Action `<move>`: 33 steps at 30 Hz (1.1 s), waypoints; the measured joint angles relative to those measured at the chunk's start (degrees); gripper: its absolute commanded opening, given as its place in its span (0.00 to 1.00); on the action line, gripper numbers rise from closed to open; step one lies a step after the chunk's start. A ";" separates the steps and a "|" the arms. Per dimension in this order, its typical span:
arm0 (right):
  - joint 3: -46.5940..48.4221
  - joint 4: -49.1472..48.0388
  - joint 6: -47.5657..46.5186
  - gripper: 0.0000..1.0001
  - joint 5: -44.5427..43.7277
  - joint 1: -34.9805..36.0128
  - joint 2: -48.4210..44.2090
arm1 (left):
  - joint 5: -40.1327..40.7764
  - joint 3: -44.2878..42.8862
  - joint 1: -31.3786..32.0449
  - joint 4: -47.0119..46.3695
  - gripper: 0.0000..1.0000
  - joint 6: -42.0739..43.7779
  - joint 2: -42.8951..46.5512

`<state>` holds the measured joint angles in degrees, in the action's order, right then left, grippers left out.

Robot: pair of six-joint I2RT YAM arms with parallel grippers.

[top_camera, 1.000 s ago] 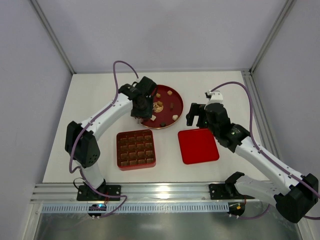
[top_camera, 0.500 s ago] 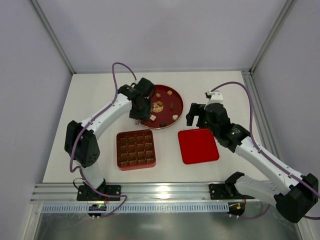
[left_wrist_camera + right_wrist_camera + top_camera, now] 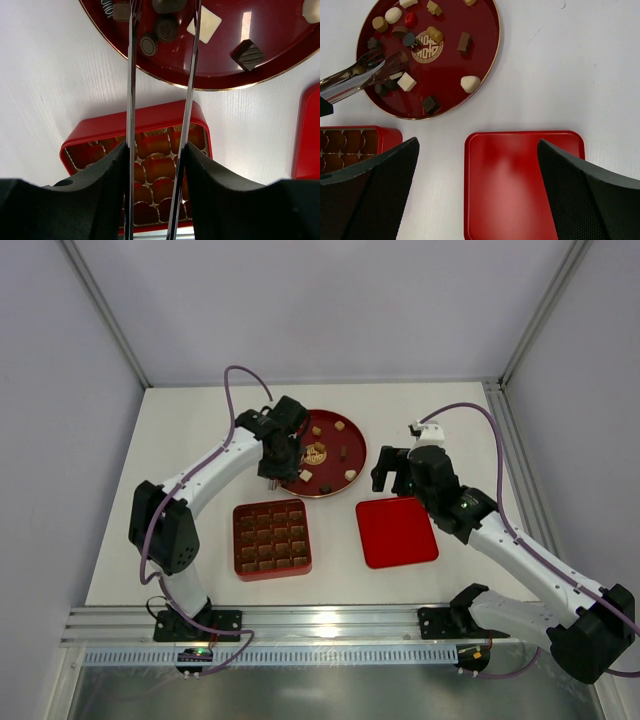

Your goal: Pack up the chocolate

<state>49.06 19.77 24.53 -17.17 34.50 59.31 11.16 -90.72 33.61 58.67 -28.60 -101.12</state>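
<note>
Chocolate pieces [image 3: 316, 451], dark, tan and cream, lie scattered on a round red plate [image 3: 352, 436]. My left gripper [image 3: 275, 454] is shut on metal tongs [image 3: 131, 75]. The tong blades stand apart over the plate's near-left part, beside a dark round piece [image 3: 166, 28] and a cream square [image 3: 204, 24]. The tongs [image 3: 360, 80] also show in the right wrist view. The square red tray [image 3: 272, 539] lies in front of the plate, and its cells [image 3: 159, 167] show golden-brown liners. My right gripper [image 3: 392, 468] is open and empty above the flat red lid [image 3: 396, 531].
The lid [image 3: 520, 185] lies to the right of the tray [image 3: 355, 142], with a strip of white table between them. A metal rail runs along the near table edge [image 3: 320, 625]. Frame posts stand at the back corners.
My left gripper and the tongs have barely moved over the plate. The right arm has barely moved.
</note>
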 measured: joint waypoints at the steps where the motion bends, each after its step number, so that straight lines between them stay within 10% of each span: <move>1: 0.00 0.00 0.04 1.00 0.00 0.00 0.00 | -0.13 0.00 0.00 0.00 0.47 0.15 0.00; 33: -0.66 -0.02 1.14 1.00 0.35 0.00 0.31 | -0.90 1.14 0.00 0.02 0.41 0.55 0.00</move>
<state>48.40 19.75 25.67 -16.82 34.50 59.61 10.26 -89.58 33.61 58.70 -28.05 -101.12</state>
